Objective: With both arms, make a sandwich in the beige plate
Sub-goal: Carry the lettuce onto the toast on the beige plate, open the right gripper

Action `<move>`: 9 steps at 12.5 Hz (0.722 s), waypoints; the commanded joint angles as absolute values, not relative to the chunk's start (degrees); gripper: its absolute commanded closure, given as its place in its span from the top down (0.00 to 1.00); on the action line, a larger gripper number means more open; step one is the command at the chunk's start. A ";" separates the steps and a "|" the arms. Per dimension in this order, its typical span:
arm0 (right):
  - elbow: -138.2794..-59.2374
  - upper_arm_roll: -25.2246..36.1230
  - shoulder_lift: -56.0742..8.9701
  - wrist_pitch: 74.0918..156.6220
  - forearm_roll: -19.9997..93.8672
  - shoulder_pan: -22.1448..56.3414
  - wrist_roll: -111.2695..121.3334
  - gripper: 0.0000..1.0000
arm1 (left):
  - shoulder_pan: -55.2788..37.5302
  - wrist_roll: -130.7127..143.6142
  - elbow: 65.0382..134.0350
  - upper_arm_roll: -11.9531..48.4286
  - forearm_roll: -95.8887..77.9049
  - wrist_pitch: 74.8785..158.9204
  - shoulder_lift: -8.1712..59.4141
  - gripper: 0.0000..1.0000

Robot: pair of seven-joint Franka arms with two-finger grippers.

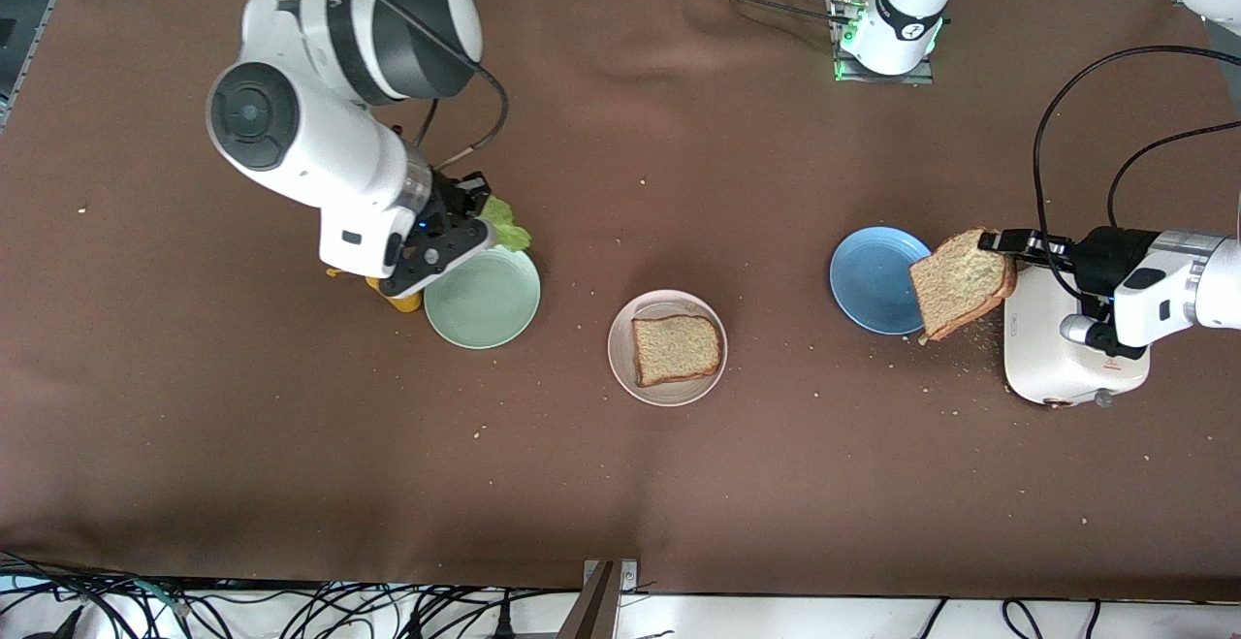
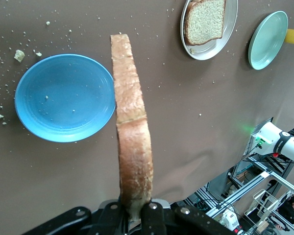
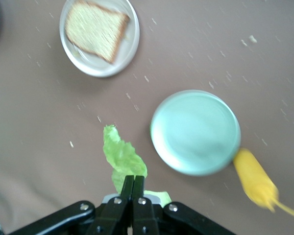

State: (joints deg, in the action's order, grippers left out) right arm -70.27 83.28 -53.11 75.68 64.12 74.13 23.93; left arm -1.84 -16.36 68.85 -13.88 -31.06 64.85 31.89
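High front camera faces the arms — wrist cameras look down, sharing the beige plate.

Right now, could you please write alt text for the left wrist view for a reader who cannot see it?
The left end effector grips a bread slice edge-on above the brown table, beside an empty blue plate. A beige plate holds another slice.

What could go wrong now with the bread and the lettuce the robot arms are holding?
The left gripper pinches its bread slice only by one edge above the table, so it might tear or slip out. The right gripper holds a floppy lettuce leaf by its end, so it could land crooked on the bread in the beige plate.
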 commanded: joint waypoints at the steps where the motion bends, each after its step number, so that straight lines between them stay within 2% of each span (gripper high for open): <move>1: -70.49 79.56 -53.35 83.46 66.09 75.93 20.31 0.00 | -2.02 -14.76 68.99 -14.06 -33.13 63.81 31.64 0.00; 3: -70.58 77.88 -53.35 86.74 66.18 75.94 20.39 0.00 | -2.02 -14.68 68.91 -14.06 -33.22 63.81 31.99 0.00; 9: -70.49 76.65 -53.35 86.92 66.18 76.02 20.48 0.00 | -1.85 -15.29 69.08 -14.06 -34.45 63.72 32.34 0.00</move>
State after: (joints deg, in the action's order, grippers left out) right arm -70.32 77.08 -53.64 86.37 64.83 75.98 20.61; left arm -1.98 -15.76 68.94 -13.80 -32.33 64.64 32.42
